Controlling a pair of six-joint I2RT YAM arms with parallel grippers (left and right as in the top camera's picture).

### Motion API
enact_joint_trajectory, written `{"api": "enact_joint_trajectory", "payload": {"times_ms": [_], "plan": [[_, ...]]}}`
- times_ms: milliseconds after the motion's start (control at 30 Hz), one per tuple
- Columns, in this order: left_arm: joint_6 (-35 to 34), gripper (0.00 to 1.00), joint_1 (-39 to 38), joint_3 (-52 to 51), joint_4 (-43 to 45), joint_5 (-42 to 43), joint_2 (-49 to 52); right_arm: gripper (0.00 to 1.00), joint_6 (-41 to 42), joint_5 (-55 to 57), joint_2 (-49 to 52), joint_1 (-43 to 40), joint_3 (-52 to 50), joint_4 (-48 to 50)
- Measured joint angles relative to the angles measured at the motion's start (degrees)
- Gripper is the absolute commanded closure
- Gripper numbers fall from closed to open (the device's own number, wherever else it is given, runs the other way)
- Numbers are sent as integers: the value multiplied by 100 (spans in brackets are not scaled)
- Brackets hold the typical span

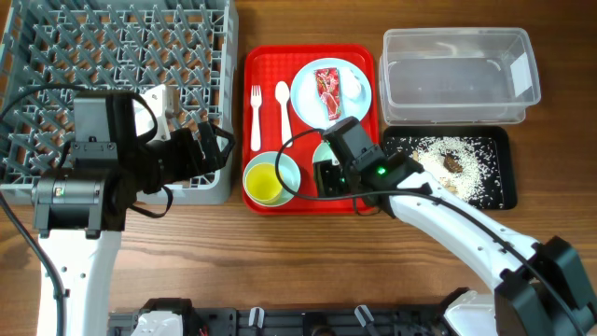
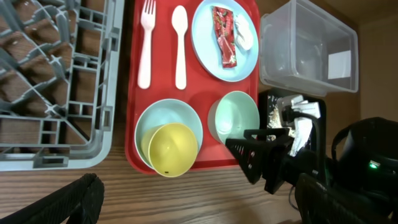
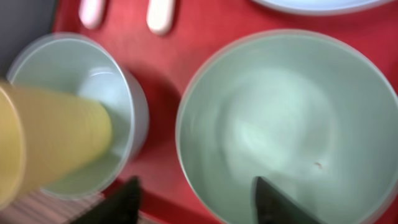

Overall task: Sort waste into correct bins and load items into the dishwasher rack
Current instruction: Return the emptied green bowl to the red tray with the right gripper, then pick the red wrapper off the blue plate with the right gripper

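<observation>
Wooden table (image 1: 280, 252) holds grey rack (image 1: 112, 47) left, red tray (image 1: 280, 56) centre, clear tub (image 1: 457, 35) and black tray (image 1: 501, 138) right.

A brown wooden counter (image 1: 280, 266) fills the overhead view from edge to edge, its long grain lines running left to right. The light is soft and even, falling from above, so shadows on the wood stay short and faint. Along the near edge runs a black rail (image 1: 280, 323) with small fittings, partly cut off by the frame.
</observation>
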Motion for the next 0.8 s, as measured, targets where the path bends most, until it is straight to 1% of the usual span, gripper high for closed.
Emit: {"api": "enact_joint_trajectory", "payload": {"times_ms": [133,200,300,400,500,600,667,800], "plan": [[0,0,0,0,0,42,0,24,-109,-48,-114,0,717,-973],[-2,0,0,0,-2,44,0,25,-157,-81,-164,0,1462,-1637],[0,0,0,0,2,59,0,24,-267,-107,-175,-63,2612,-2179],[0,0,0,0,15,79,0,24,-376,-103,-61,-267,3298,-2173],[0,0,0,0,26,79,0,24,-420,50,369,-531,3622,-1757],[0,0,0,0,7,79,0,25,-424,170,1128,-846,3764,-1349],[0,0,0,0,2,81,0,24,-461,181,1818,-1080,3786,-1130],[0,0,0,0,2,79,0,29,-542,195,2999,-1346,3786,-1012]]}}
